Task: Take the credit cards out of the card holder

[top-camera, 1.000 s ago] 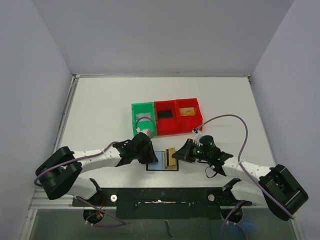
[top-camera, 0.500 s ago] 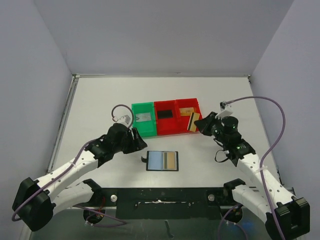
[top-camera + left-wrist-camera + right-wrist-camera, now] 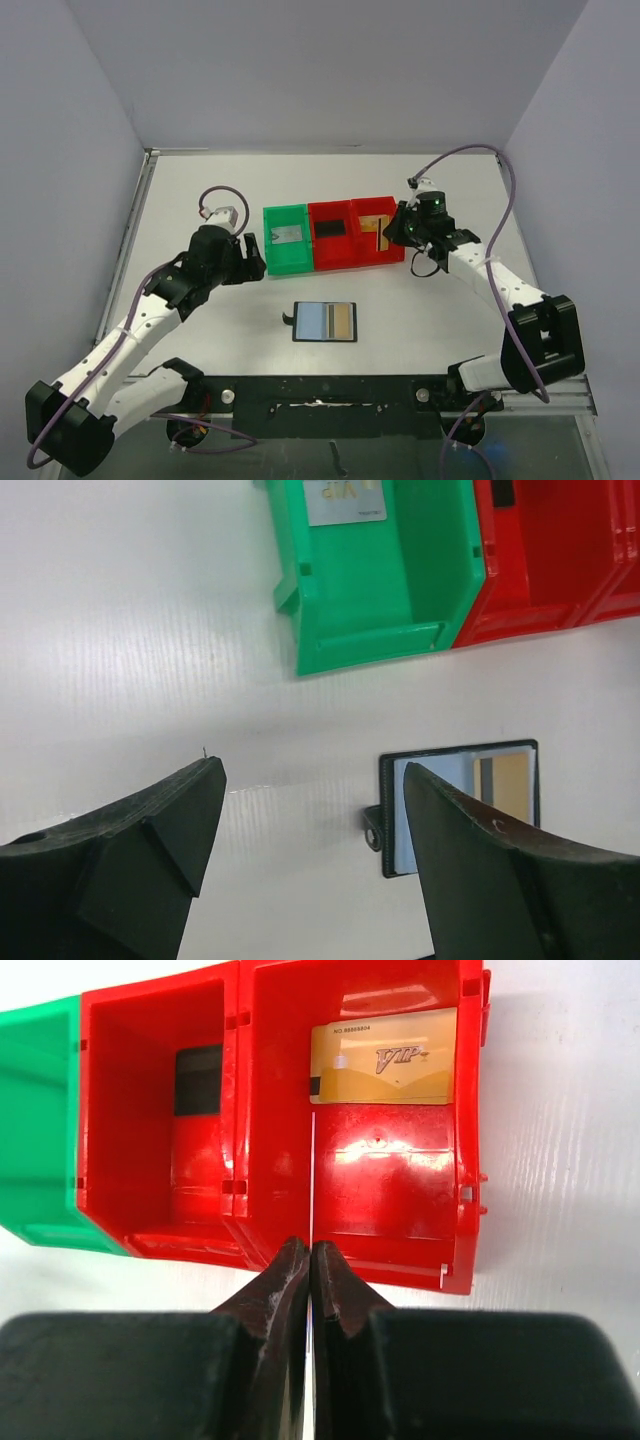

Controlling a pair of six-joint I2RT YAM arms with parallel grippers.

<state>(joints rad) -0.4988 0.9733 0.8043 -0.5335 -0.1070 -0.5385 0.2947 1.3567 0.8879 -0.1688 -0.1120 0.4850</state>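
Up-left of the holder [image 3: 325, 322], the left gripper [image 3: 312, 775] hangs spread and empty. Beyond the holder, the green bin [image 3: 272, 262] has the grey card [image 3: 345, 500], and the red bins have the black card [image 3: 198, 1080] and gold card [image 3: 385, 1058]. Up-right of the holder, the right gripper [image 3: 310, 1250] pinches a thin card [image 3: 312, 1160] edge-on. Best to sink it below the rim, clear of the divider, before letting go.

Overhead view and two wrist views, sharing the bins [image 3: 355, 262].
The top camera looks down from behind the arm bases over the surface [image 3: 200, 200]. The left wrist camera looks past the left hand [image 3: 312, 780] at the green bin [image 3: 400, 580] from a short way back; the right wrist camera hangs close over the red bins [image 3: 380, 1190].
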